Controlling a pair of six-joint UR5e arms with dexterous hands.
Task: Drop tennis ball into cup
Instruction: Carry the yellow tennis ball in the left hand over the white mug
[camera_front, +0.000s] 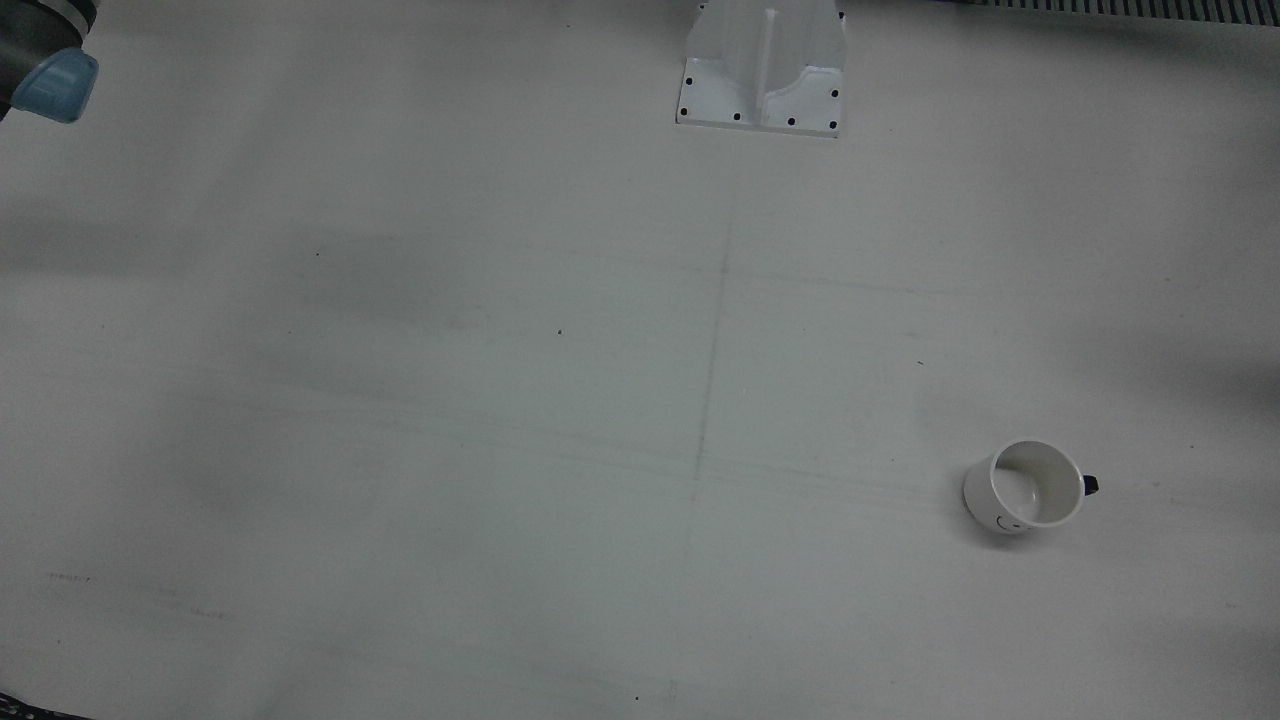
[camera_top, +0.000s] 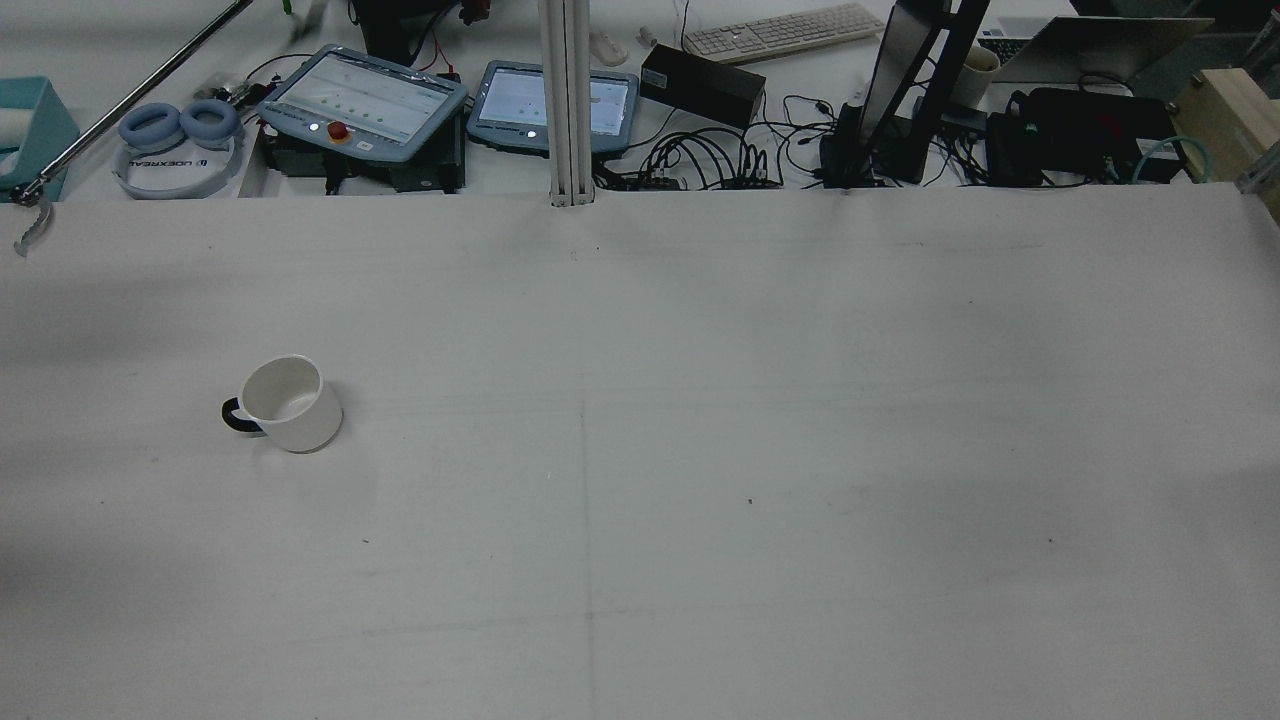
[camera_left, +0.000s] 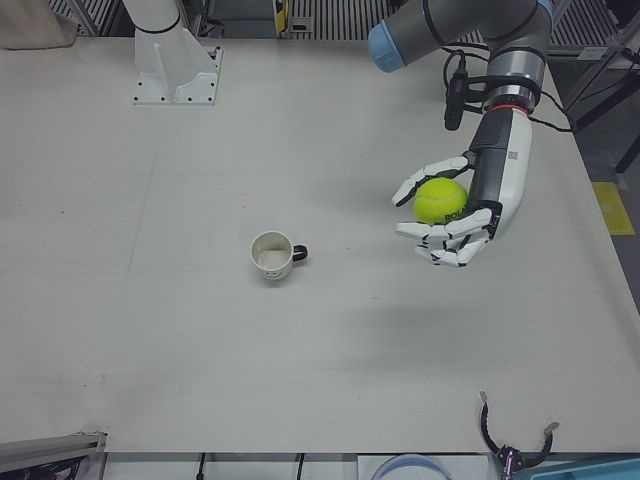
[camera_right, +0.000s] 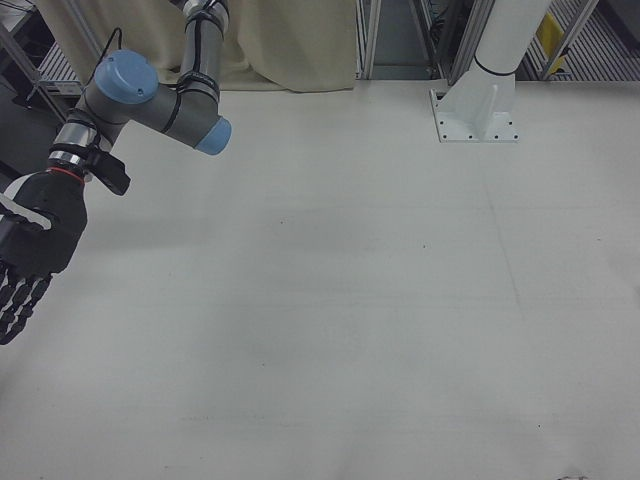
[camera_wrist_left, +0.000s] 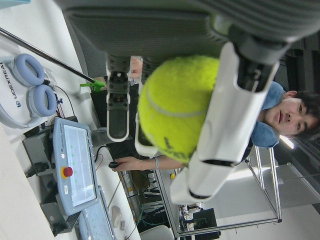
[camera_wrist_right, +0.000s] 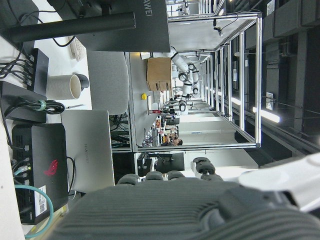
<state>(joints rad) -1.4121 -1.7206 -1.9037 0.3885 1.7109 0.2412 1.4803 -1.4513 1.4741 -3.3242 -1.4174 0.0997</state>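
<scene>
While the left hand (camera_left: 455, 215) is held nearly sideways, its fingers (camera_left: 432, 232) cradle the tennis ball (camera_left: 441, 201), well apart from the cup (camera_left: 271, 255).

Front and rear views share the cup (camera_front: 1025, 487).

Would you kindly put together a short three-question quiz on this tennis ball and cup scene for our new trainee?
1. True or false: the tennis ball already lies inside the cup.
2. Which hand holds the ball? A) left hand B) right hand
3. Fill in: the cup stands ____ on the table.

Key: 1 false; 2 A; 3 upright.
</scene>
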